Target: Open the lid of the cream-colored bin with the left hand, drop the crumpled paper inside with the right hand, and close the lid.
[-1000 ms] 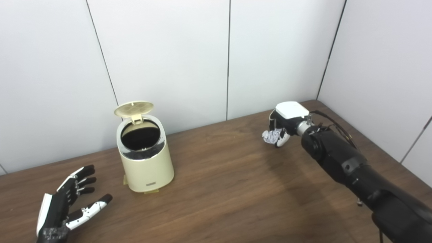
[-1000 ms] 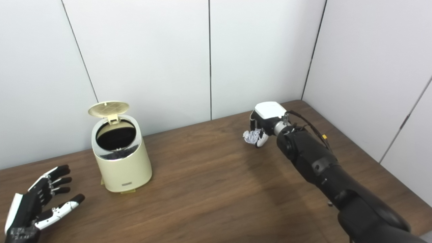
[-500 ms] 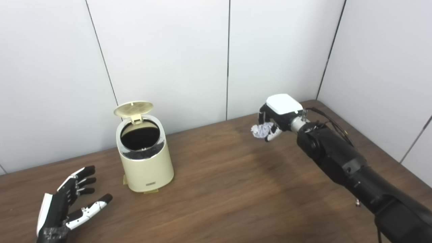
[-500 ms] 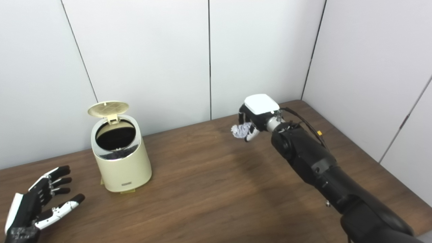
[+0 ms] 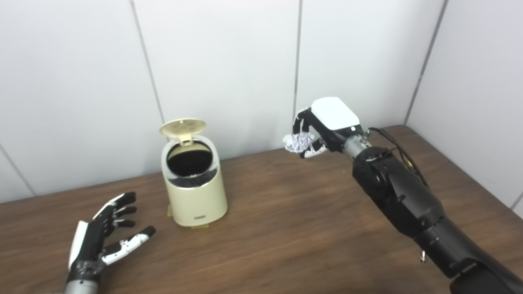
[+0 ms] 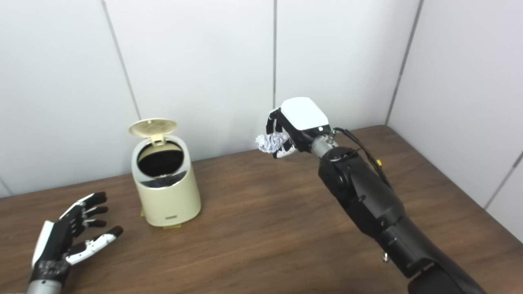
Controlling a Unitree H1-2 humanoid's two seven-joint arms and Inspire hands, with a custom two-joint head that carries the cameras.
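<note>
Nearest me, the left hand [image 5: 104,237] hovers low over the brown table [image 5: 286,228], fingers spread, holding nothing. Just beyond stands the cream-colored bin [image 5: 194,185], its lid [image 5: 182,126] tipped up. Farther right, the right hand [image 5: 322,126] grips the crumpled paper [image 5: 297,142] in the air.

Even, bright light from overhead fills my view; the pale wall panels [image 5: 224,61] read clean, without hot spots. On the dark brown wooden table [image 5: 286,228] a soft sheen lies along the grain, and faint, diffuse shadows spread beneath my black right arm [image 5: 404,204] and beside the cream-coloured cylindrical bin [image 5: 195,183]. The bin's mouth is nearly black inside. Both views are slightly soft and grainy; I see no motion blur on my hands.
</note>
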